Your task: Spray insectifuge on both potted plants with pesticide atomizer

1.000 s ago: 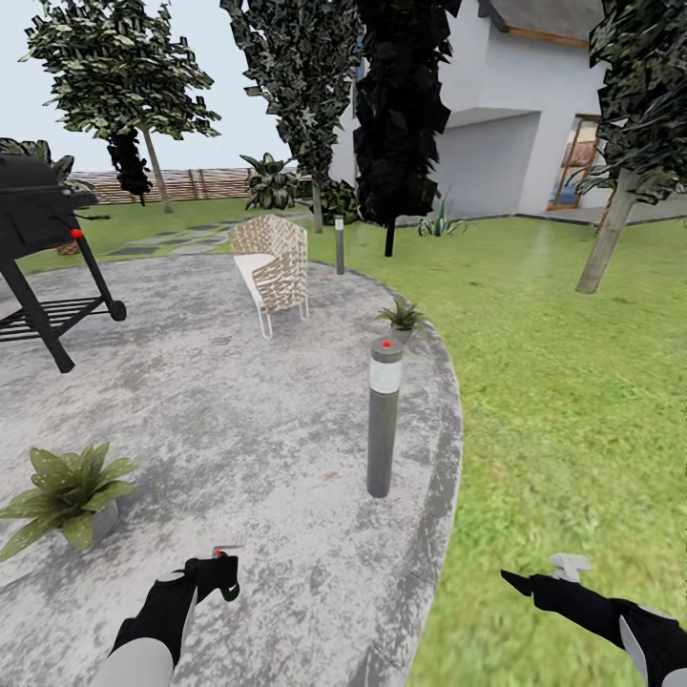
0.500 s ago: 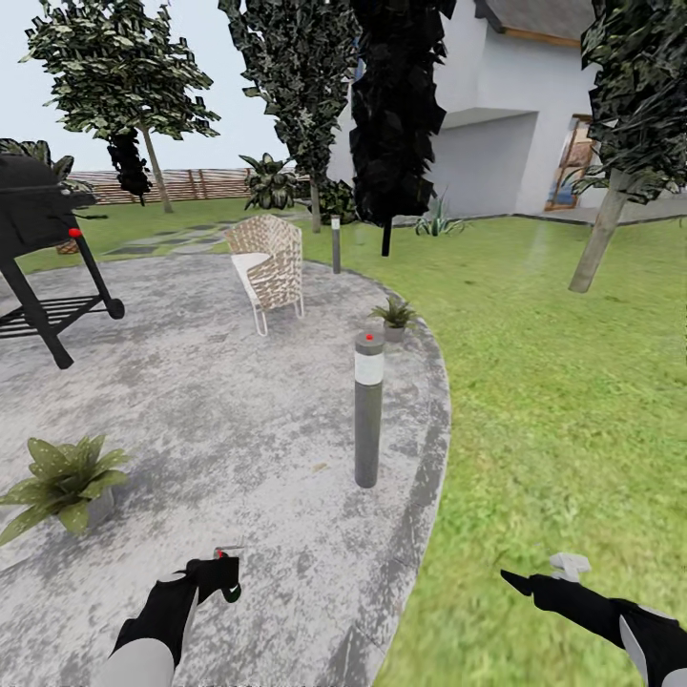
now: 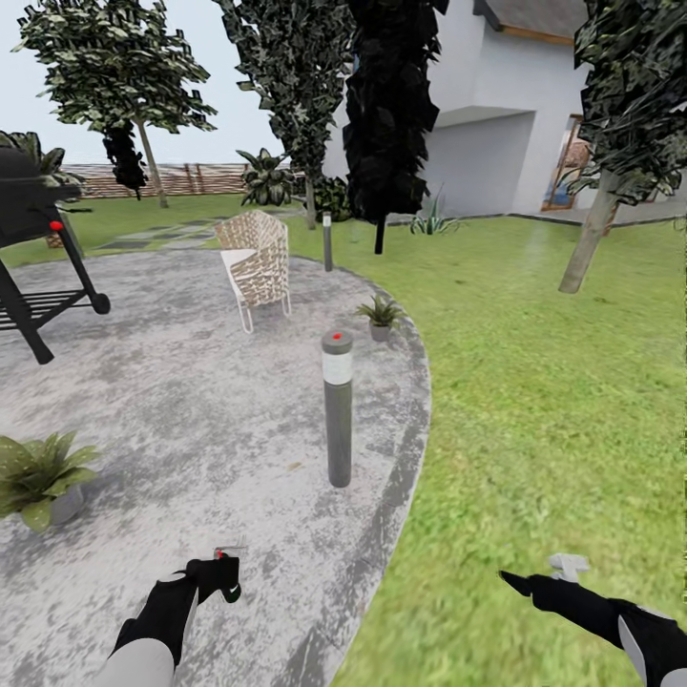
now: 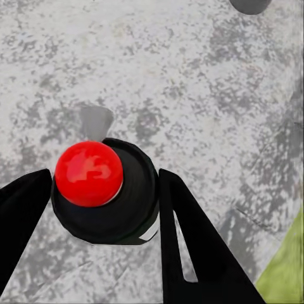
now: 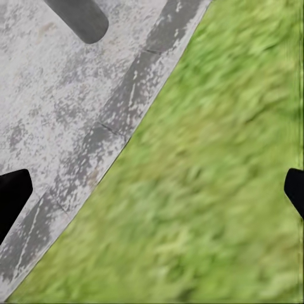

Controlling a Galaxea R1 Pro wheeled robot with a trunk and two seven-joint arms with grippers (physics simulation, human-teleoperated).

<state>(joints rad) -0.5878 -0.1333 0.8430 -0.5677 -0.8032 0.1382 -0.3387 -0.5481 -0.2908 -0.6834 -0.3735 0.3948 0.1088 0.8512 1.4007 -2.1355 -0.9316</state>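
Gripping the pesticide atomizer (image 4: 104, 193) — left jaws clamped.

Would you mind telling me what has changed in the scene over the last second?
The whole head view has shifted, so the camera moved, not the lamp post, chair or potted plants. The left gripper stays shut on the atomizer; the right gripper stays open, holding nothing.

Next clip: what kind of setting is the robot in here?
A simulated home garden: a round stone patio bordered by lawn, with a wicker chair, a barbecue grill, two potted plants and a house behind.
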